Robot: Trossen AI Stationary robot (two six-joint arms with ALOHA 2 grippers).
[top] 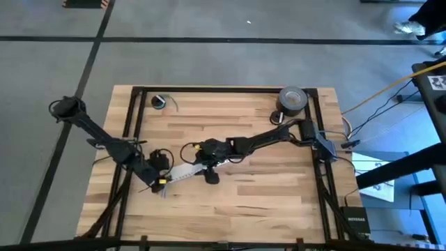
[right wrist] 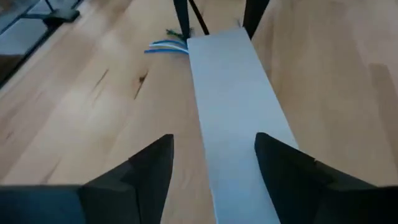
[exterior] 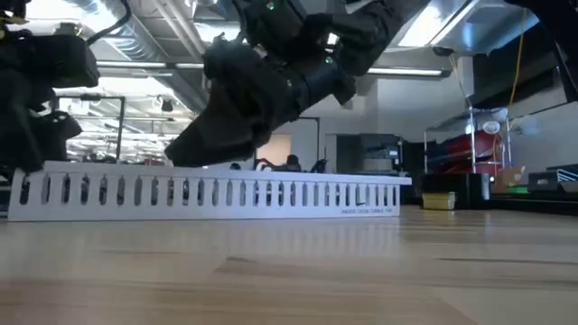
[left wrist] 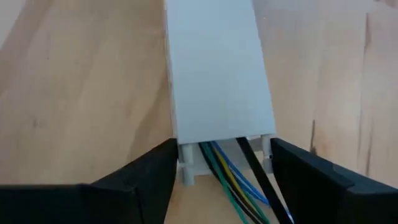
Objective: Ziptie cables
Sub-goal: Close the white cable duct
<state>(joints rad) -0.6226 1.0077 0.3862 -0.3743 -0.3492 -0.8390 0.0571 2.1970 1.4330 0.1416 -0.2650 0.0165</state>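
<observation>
I have the left claw (left wrist: 221, 186) spread wide at one end of the white slotted duct (left wrist: 217, 74) on the table (top: 279, 202), where the cables (left wrist: 227, 180) and ziptie (left wrist: 258, 174) emerge. The right claw (right wrist: 214, 168) straddles the middle, also wide.

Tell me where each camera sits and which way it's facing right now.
High: overhead, straight down on the table; both arms show, meeting at the white duct.
Low: table-top height, level across at the duct's slotted side; arms hang above it.
Left wrist: along the duct from one end, cables emerging; left jaws flank that end.
Right wrist: down the duct's lid, right jaws spread either side.
Both wrist views share the duct, facing opposite ways.
</observation>
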